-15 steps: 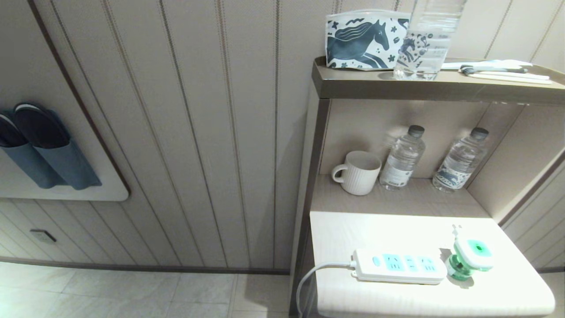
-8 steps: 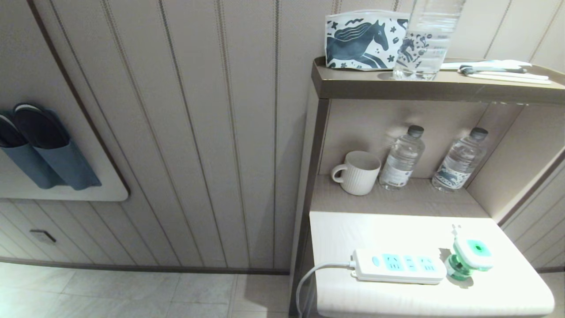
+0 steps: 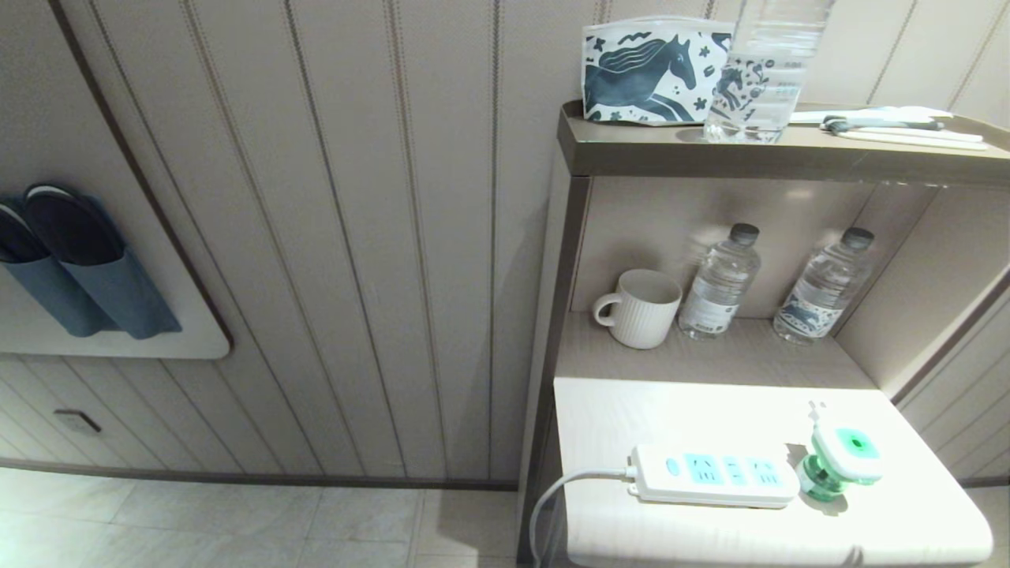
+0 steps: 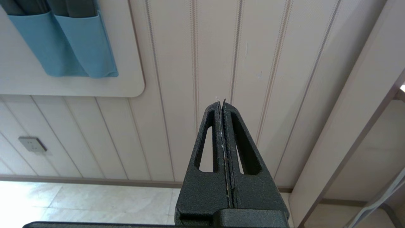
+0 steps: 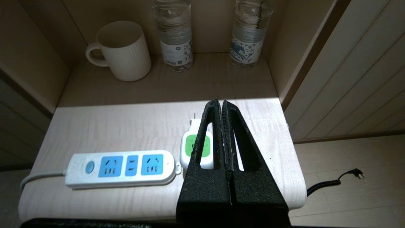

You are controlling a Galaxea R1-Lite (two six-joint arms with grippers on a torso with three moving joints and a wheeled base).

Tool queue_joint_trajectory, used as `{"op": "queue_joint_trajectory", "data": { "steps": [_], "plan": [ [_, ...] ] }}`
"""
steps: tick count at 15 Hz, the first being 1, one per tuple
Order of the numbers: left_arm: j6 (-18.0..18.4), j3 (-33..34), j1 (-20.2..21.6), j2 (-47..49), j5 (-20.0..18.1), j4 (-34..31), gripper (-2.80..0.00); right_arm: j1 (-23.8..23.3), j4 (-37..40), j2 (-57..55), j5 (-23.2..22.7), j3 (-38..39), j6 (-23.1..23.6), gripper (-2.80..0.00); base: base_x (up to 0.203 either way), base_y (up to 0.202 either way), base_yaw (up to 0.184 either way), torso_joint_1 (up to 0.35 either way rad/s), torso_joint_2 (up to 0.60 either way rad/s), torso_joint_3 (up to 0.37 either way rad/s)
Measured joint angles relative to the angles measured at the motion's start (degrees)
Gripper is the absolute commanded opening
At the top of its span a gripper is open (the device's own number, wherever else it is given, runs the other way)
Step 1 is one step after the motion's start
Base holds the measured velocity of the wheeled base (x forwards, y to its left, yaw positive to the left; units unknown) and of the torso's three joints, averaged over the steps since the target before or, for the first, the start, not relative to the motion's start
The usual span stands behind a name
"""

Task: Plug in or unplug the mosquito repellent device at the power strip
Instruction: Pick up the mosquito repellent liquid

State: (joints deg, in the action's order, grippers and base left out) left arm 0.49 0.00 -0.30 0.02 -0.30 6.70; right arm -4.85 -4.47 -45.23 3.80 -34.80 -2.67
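Your long flat white plastic power strip (image 3: 714, 474) with three light-blue socket panels lies flat near the front edge of the pale wood-grain worktop (image 3: 655, 410), its blue button toward the left end and its white cord (image 3: 564, 493) running off the left side of the worktop. The small white-and-green plastic mosquito repellent device (image 3: 838, 461) sits unplugged just beside the strip's right end, its translucent green bottle close to the strip and its two metal prongs pointing toward the back of the worktop.

From the right wrist view you see the right gripper (image 5: 222, 103) poised above the worktop over the device (image 5: 193, 148), not touching it; its black fingers (image 5: 208, 136) are pressed together with nothing between them. The strip (image 5: 121, 167) lies off to one side of it.

The left gripper (image 4: 220, 103) is well away from the worktop, facing the beige ribbed wall panel (image 4: 221, 47), and its fingers are also pressed together and empty.

Behind the worktop, in the recessed shelf, you have a ribbed cream ceramic mug (image 3: 639, 308) and two clear plastic water bottles (image 3: 720, 282) standing upright. Neither arm shows in the head view.
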Motion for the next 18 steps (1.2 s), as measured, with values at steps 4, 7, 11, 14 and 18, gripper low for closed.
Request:
{"op": "queue_joint_trajectory", "data": {
  "steps": [4,7,11,14,18],
  "plan": [
    [0.11,0.0,0.0,0.0,-0.05,0.01,-2.8,1.68,-14.29,-10.23,3.92,6.06,0.63,0.0,0.0,0.0,0.0,0.0,0.0,0.0],
    [0.13,0.0,-0.02,0.0,-0.02,-0.09,-2.8,5.14,-18.43,-13.22,4.12,10.05,0.45,0.0,0.0,0.0,0.0,0.0,0.0,0.0],
    [0.13,0.0,-0.02,0.0,-0.05,-0.01,-2.8,6.96,-18.59,-14.46,3.92,11.74,0.17,0.0,0.0,0.0,0.0,0.0,0.0,0.0],
    [0.12,0.0,0.0,0.0,-0.02,-0.07,-2.8,7.05,-23.22,-15.93,4.1,14.26,-0.07,0.0,0.0,0.0,0.0,0.0,0.0,0.0],
    [0.13,0.0,0.01,0.0,-0.02,-0.04,-2.8,6.92,-43.46,-22.37,5.92,23.48,0.41,0.0,0.0,0.0,0.0,0.0,0.0,0.0]
  ]
}}
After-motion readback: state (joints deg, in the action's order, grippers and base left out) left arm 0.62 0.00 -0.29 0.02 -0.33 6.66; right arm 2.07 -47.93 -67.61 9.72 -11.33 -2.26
